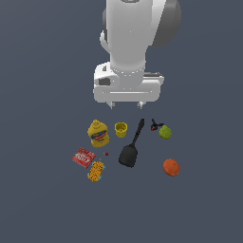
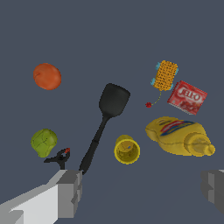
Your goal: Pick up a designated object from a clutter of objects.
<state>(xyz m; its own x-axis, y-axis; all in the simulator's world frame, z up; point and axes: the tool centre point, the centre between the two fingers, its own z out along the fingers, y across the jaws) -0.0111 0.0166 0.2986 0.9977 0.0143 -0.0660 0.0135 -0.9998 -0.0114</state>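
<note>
Arm: I see the gripper [image 1: 126,105] hanging above the clutter, fingers [image 2: 70,192] spread wide, grasping nothing.
Mustard bottle [image 2: 179,136]: standing upright, label print too blurred for me to read.
Spatula [image 1: 131,146]: black, mid-clutter.
Red box [image 2: 187,97]: flat between mustard bottle and orange-speckled packet [image 2: 165,75]; white lettering reads "JELL-O".

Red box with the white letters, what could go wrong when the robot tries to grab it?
The small flat red rectangular box lies beside the orange-speckled packet with blue edges, so the open end effector might bump or grab that packet instead. The yellow mustard bottle stands close too and could get nudged. The box lies flat, so the fingers may slip off it.
</note>
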